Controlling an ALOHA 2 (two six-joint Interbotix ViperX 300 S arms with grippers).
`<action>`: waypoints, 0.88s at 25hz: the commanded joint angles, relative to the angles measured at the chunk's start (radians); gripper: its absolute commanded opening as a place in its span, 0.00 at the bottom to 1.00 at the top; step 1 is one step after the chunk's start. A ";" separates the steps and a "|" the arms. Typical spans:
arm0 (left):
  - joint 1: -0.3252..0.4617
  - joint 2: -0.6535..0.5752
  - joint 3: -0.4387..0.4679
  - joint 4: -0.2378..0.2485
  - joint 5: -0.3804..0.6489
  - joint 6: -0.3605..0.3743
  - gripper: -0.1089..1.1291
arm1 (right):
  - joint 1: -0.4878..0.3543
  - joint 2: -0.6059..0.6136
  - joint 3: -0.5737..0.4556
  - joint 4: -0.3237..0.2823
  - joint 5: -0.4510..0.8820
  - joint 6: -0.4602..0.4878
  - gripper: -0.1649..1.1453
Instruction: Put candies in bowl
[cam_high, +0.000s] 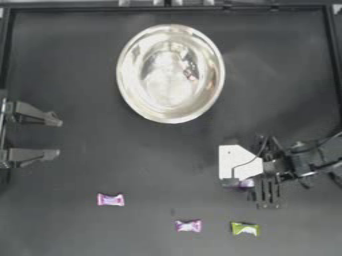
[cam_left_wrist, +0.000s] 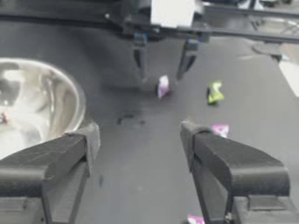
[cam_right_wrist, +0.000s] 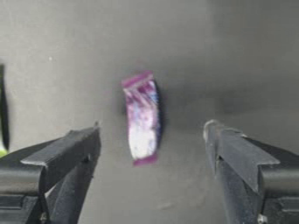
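Observation:
The silver bowl (cam_high: 137, 100) (cam_left_wrist: 64, 94) stands at the back centre, with a white and red candy (cam_high: 190, 75) inside it. My right gripper (cam_high: 257, 187) (cam_right_wrist: 152, 131) hangs open just over a purple candy (cam_high: 246, 183) (cam_right_wrist: 142, 118) (cam_left_wrist: 163, 86), which lies on the table between its jaws, touching neither. Along the front lie a pink candy (cam_high: 110, 200), another pink candy (cam_high: 188, 226) (cam_left_wrist: 220, 129) and a yellow-green candy (cam_high: 245, 229) (cam_left_wrist: 215, 92). My left gripper (cam_high: 60, 137) (cam_left_wrist: 137, 135) is parked open at the left edge, holding nothing.
A raised frame (cam_high: 167, 9) runs along the table's back and sides. The right arm's white wrist block (cam_high: 235, 161) partly covers the purple candy from above.

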 joint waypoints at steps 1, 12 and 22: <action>0.002 0.006 -0.011 -0.009 0.002 0.000 0.82 | 0.003 0.014 -0.031 -0.005 -0.006 0.003 0.87; 0.002 0.006 -0.011 -0.014 0.005 -0.002 0.82 | 0.009 0.054 -0.037 -0.002 -0.002 0.018 0.62; 0.002 0.017 -0.017 -0.017 0.011 0.000 0.82 | 0.034 0.049 -0.054 0.000 0.003 0.057 0.36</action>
